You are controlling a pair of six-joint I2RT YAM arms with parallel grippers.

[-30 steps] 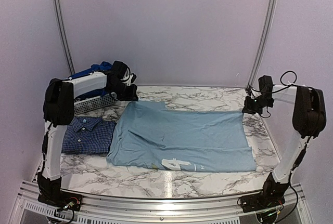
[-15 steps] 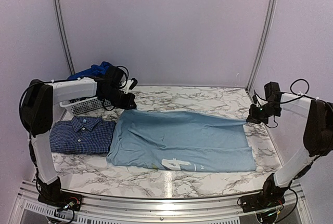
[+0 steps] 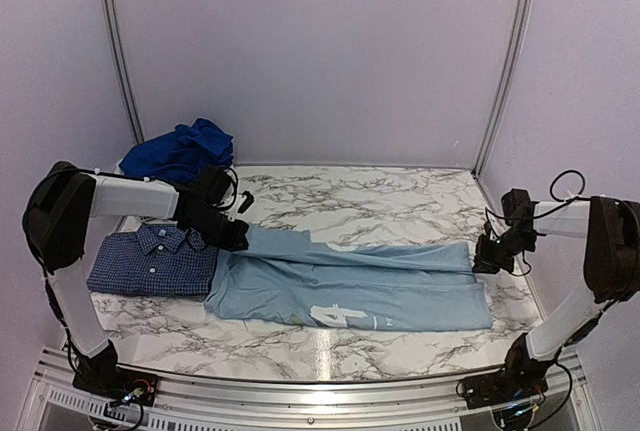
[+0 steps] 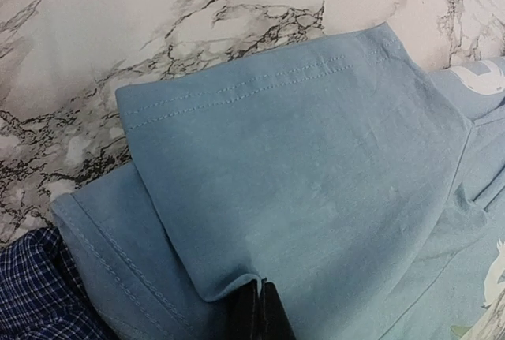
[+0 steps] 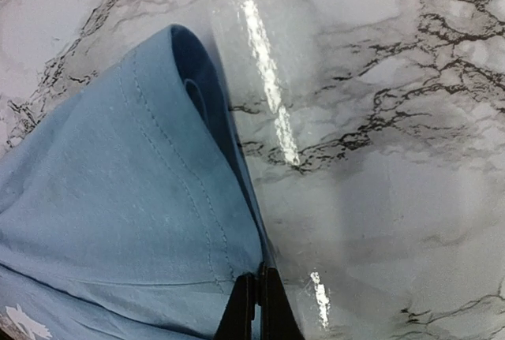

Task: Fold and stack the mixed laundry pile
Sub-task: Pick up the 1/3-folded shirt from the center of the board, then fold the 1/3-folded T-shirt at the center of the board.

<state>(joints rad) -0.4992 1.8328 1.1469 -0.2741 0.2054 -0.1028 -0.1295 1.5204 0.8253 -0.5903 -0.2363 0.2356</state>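
Handling the pale blue T-shirt (image 3: 350,286) should cost little effort in weight but some care in shape. It looks like thin, limp jersey that drapes, creases and may slide on the glossy marble counter (image 3: 400,196). It is best pinched at stitched hems or corners, both ends at once, so a fold line stays straight. It lies along the middle of the counter, its far long edge doubled over toward the near edge. The left fingers (image 4: 256,312) are pressed together on fabric at its left end, by a sleeve hem. The right fingers (image 5: 254,304) pinch the hemmed edge at its right end. Counted: one T-shirt, one folded navy check shirt (image 3: 155,261) against it at the left edge, and one heap of royal blue clothes (image 3: 180,151) at the far left corner, its pieces uncountable.
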